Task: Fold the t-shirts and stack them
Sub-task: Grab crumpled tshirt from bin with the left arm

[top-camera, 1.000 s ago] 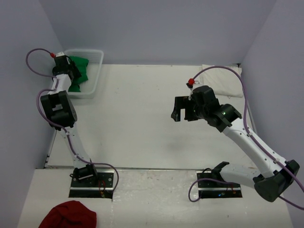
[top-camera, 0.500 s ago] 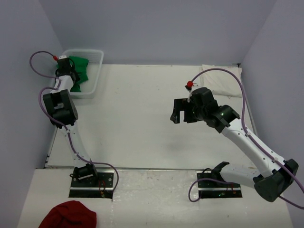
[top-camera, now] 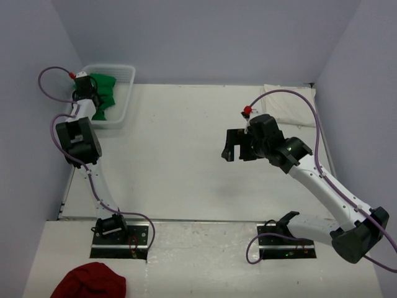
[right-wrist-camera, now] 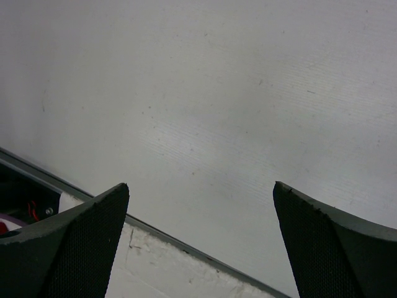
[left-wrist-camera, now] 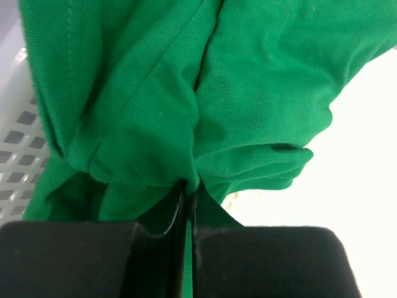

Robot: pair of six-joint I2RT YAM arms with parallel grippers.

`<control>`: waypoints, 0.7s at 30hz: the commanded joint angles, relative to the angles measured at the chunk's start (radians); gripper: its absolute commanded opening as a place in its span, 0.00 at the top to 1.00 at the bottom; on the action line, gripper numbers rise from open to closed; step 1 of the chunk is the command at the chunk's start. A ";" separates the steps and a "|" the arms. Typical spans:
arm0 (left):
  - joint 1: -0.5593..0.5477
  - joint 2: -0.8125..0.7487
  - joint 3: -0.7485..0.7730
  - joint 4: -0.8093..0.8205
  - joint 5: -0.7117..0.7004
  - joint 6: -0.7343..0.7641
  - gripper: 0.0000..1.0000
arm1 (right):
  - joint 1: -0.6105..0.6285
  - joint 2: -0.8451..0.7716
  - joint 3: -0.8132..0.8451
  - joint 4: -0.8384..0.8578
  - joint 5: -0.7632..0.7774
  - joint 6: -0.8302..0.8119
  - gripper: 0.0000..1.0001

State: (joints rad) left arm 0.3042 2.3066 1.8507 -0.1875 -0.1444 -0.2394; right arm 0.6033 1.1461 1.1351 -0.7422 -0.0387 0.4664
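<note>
White desk (top-camera: 180, 161). Green t-shirt (left-wrist-camera: 248, 93): in corner basket (top-camera: 126, 68), bunched fold clenched in left pincer (left-wrist-camera: 188, 194). Cream t-shirt (top-camera: 291, 107): far right edge. Right pincer (top-camera: 237, 144): released, hovering mid-desk. Advice: lift straight, clearing basket rim.

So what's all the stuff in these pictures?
green t-shirt: one, bright green, bunched up in the basket
cream-white t-shirt: one, cream-white, lying at the table's far right edge
basket: one, white, far left corner of the table
dark red cloth: one, dark red, crumpled on the near ledge at the left
table: one, white, under everything
left arm: one, white and black, reaching to the basket
right arm: one, white and black, over the table's right side
left hand: one, black, shut on the green t-shirt
right hand: one, black, open, holding nothing
</note>
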 commanded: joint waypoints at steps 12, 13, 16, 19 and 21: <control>-0.066 -0.407 -0.065 0.013 0.104 -0.031 1.00 | 0.006 0.072 0.118 -0.029 0.229 0.015 1.00; -0.077 -0.430 -0.067 0.007 0.109 -0.031 1.00 | 0.007 0.069 0.118 -0.026 0.241 0.015 1.00; -0.095 -0.522 -0.085 -0.013 0.127 -0.035 1.00 | 0.006 0.076 0.127 -0.032 0.290 0.015 1.00; -0.117 -0.614 -0.113 -0.021 0.173 -0.043 1.00 | 0.004 0.089 0.143 -0.059 0.316 0.023 1.00; -0.132 -0.674 -0.125 -0.020 0.204 -0.044 1.00 | 0.004 0.087 0.146 -0.072 0.342 0.037 1.00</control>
State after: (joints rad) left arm 0.1902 1.7157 1.7485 -0.2089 -0.0101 -0.2657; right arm 0.6041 1.2331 1.2331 -0.7948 0.2245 0.4820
